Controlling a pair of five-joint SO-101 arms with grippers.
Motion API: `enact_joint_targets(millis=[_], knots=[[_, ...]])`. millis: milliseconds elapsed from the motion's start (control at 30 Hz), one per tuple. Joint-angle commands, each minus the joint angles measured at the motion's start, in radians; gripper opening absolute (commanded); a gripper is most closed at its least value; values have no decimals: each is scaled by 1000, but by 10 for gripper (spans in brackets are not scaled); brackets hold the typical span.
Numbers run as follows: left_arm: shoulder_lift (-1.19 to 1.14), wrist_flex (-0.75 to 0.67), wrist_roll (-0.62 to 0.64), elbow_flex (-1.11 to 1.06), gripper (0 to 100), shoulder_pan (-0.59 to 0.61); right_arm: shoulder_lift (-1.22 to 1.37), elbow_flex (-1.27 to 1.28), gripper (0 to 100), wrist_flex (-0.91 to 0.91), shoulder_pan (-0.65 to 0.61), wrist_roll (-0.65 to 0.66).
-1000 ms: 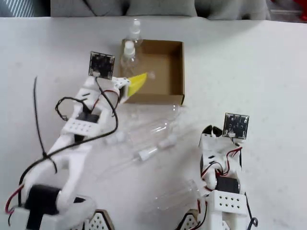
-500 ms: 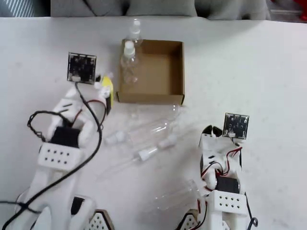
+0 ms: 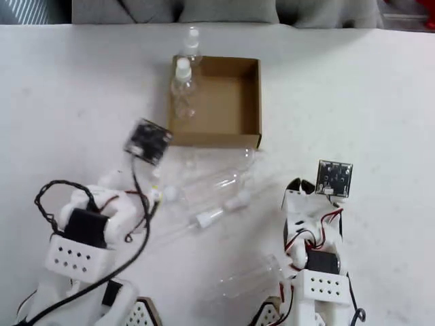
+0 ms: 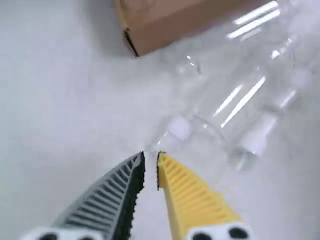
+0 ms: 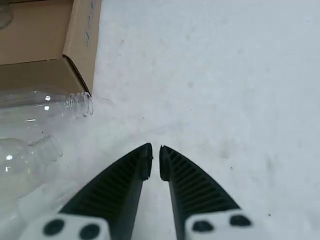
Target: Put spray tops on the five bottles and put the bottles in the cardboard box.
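Since a second ago the left arm has drawn back from the cardboard box (image 3: 215, 140). Then its yellow finger reached over the box's front-left corner, and half a second ago it stood beside the box's left wall. Now the left pincer (image 4: 150, 159) hangs in front of that corner, just short of a loose white top (image 4: 179, 128) beside a lying bottle. Its fingers are drawn together to a thin slit and grip nothing.

The right arm has not moved. The right pincer (image 5: 155, 152) sits in front of and to the right of the box's front-right corner, apart from it. It is likewise closed to a slit, with nothing in it. The bottles have kept their places.

The upright bottle (image 3: 182, 87), spray top on, stands inside the box against its left wall, toward the far corner. A second topped bottle (image 3: 192, 42) stands inside the box too, in its far-left corner. The lying bottles (image 3: 207, 185) crowd the strip in front of the box's front wall. There seem to be three, though clear plastic on white is hard to count. One open-necked bottle (image 5: 75, 103) lies just in front of that wall, its mouth near the front-right corner.

Plain white table (image 3: 353, 88) runs wide to the left and to the right of the box.
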State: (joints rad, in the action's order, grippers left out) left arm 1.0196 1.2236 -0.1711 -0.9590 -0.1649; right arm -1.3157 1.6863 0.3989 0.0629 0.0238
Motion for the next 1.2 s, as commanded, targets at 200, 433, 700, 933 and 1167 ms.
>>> enact_joint_targets(millis=[200, 433, 700, 933, 1167], knots=[[-79, 2, -290, 114, 72, -251, -8, 9, 15, 7, 10, 11], [-559, 9, -290, 416, 72, -357, -8, 9, 15, 5, 10, 11], [-730, 43, -273, 523, 72, -302, -8, 9, 15, -1, 8, 11], [-730, 21, -264, 437, 71, -90, -8, 8, 15, 21, 8, 57], [-680, -120, -276, 252, 48, 159, -8, -132, 15, 243, 8, 146]])
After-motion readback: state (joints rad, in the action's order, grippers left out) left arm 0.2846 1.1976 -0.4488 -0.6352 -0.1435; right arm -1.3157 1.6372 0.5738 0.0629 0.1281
